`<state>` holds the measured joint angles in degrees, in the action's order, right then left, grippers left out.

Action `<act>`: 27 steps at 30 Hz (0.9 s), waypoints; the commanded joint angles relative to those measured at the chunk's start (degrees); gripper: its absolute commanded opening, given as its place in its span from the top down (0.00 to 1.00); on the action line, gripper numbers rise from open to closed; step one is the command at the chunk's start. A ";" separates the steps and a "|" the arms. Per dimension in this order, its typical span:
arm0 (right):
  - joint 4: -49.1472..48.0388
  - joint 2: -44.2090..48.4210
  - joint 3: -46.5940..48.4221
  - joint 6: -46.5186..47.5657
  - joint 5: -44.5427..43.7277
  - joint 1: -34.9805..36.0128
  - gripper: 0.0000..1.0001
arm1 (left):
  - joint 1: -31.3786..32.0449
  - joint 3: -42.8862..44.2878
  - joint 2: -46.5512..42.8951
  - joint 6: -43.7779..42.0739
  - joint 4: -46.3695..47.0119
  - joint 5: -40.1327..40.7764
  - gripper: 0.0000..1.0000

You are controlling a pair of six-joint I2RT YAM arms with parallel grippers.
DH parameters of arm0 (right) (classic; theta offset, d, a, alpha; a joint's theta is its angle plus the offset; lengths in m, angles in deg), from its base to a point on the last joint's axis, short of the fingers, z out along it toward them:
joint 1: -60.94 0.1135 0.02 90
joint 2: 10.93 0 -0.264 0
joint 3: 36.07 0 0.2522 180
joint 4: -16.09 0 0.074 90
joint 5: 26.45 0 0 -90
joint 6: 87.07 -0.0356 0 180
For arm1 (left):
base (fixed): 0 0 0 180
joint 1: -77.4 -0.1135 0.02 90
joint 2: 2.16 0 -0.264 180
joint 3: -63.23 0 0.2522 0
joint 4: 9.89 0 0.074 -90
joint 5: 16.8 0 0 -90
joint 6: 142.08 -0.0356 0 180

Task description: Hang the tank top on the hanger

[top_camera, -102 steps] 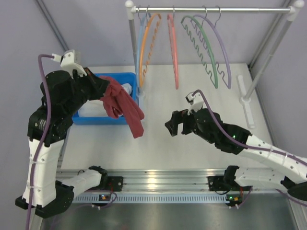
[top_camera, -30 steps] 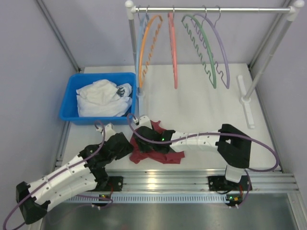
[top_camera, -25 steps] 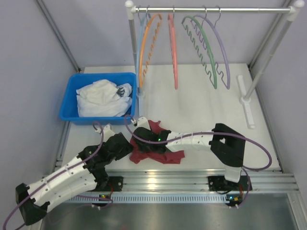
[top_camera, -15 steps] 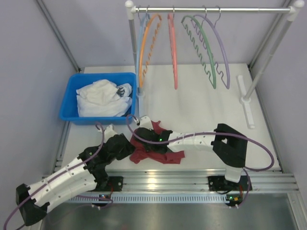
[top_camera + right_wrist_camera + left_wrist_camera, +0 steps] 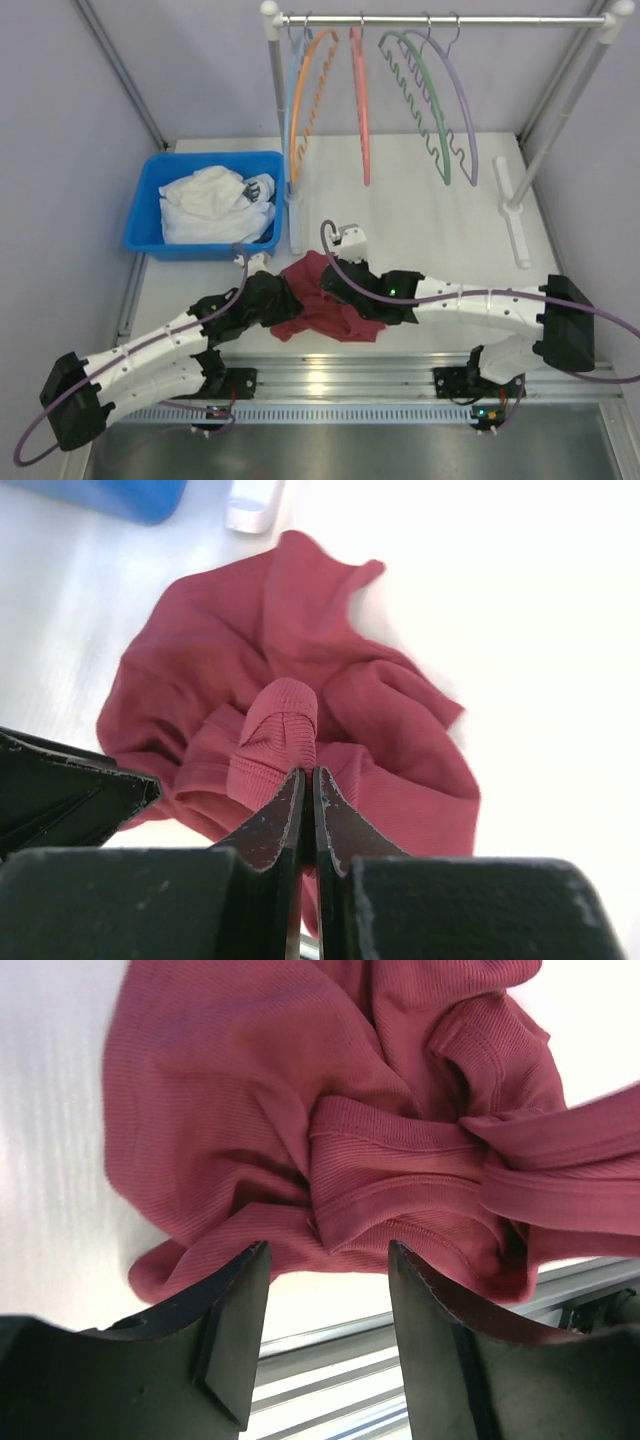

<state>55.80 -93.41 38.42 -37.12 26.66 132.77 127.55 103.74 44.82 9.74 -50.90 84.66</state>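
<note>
1. Maroon tank top [image 5: 325, 312] lies crumpled on the white desk [image 5: 430, 225], near the front edge, between the two arms.
2. Right gripper [image 5: 307, 780]: fingers pressed together, pinching a raised fold of the tank top.
3. Left gripper [image 5: 325, 1285]: fingers spread, low at the near edge of the heap.
4. Lavender hanger [image 5: 477, 150] hangs on the metal rail [image 5: 440, 19] at the back, rightmost, just beside a green hanger [image 5: 447, 160]; well apart from the tank top.
5. Blue bin [image 5: 150, 215] at back left holds a white cloth [image 5: 205, 205].
6. Pale grey-lilac walls [image 5: 60, 120] enclose the desk on the left, back and right. A ribbed aluminium track [image 5: 340, 372] runs along the front.
</note>
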 commanded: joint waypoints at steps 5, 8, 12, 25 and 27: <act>7.52 9.25 -3.86 -6.35 -6.97 0.76 0.98 | -0.23 1.65 9.43 -5.13 9.48 -3.99 0.39; 9.98 12.06 -4.92 -7.93 -8.37 0.76 0.98 | -0.23 1.21 12.25 -5.48 11.94 -5.22 0.36; 12.19 14.71 -5.97 -9.16 -9.43 0.76 0.98 | -0.23 1.03 14.01 -6.01 15.20 -5.40 0.34; 18.78 22.00 -8.70 -12.77 -12.16 0.76 0.97 | -0.23 2.35 17.88 -7.15 18.90 -6.80 0.70; 19.48 22.79 -8.79 -13.03 -12.60 0.68 0.97 | -0.23 3.31 17.01 -7.59 17.67 -6.54 0.78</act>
<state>73.24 -72.84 29.70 -48.64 16.78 132.79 127.46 104.04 62.62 3.20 -35.66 78.39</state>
